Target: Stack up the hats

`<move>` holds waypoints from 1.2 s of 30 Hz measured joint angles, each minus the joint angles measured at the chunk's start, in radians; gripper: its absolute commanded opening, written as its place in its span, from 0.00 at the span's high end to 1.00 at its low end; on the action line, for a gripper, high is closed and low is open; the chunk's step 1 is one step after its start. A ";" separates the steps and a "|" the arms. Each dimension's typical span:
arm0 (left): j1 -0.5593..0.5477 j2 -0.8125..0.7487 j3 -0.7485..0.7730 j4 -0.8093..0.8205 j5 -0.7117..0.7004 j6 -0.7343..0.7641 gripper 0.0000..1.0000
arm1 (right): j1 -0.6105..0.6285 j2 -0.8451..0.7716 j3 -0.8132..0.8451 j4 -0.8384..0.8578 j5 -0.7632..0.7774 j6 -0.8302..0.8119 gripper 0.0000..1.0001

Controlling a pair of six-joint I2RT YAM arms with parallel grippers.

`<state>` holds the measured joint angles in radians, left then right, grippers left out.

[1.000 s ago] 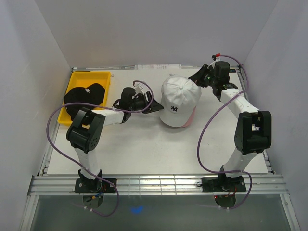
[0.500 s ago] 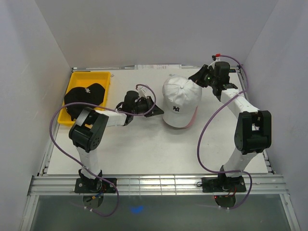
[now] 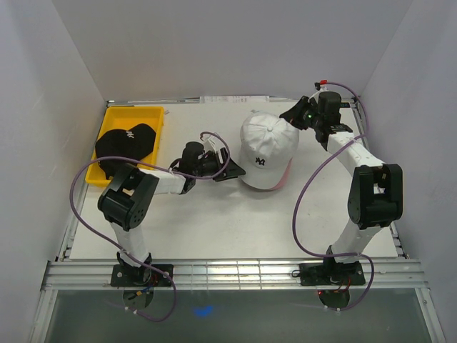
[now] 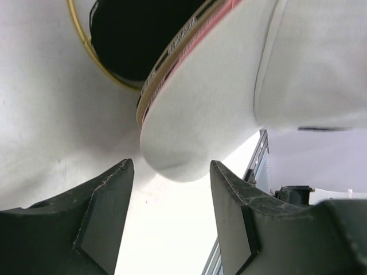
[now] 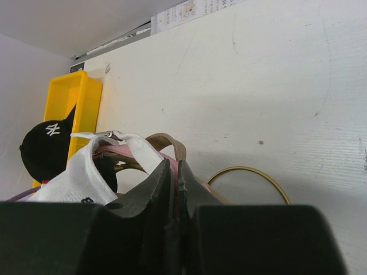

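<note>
A white hat (image 3: 268, 143) tops a stack at the table's centre back, with a pink hat's rim (image 3: 284, 174) showing beneath it. My left gripper (image 3: 234, 172) stands open at the stack's left. The white brim (image 4: 200, 114) hangs just past its fingertips (image 4: 171, 166) without touching them, and the pink edge (image 4: 221, 14) and a tan edge (image 4: 150, 97) show underneath. My right gripper (image 3: 291, 118) is at the stack's back, shut (image 5: 174, 163) on the pink hat's rear band (image 5: 112, 150), beside a tan strap (image 5: 169, 142). A black hat (image 3: 127, 139) lies on the yellow tray (image 3: 136, 114).
A gold wire stand (image 4: 80, 34) holds the stack, and its base ring (image 5: 252, 170) lies on the table behind. White walls close in the left, right and back. A metal rail (image 3: 214, 271) runs along the near edge.
My left gripper has slid a little nearer along the white brim. The hat stack has shifted slightly. The right arm has stayed put.
</note>
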<state>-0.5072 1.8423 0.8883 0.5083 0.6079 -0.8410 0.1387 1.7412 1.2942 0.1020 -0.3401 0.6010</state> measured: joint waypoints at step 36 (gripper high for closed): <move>-0.219 0.054 -0.306 0.667 -0.370 -0.558 0.30 | -0.007 0.006 -0.025 0.046 -0.019 0.023 0.88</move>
<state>-0.7261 1.8961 0.5827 1.1751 0.2375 -1.3994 0.1318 1.7473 1.2694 0.1478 -0.3588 0.6239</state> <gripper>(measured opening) 0.717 0.136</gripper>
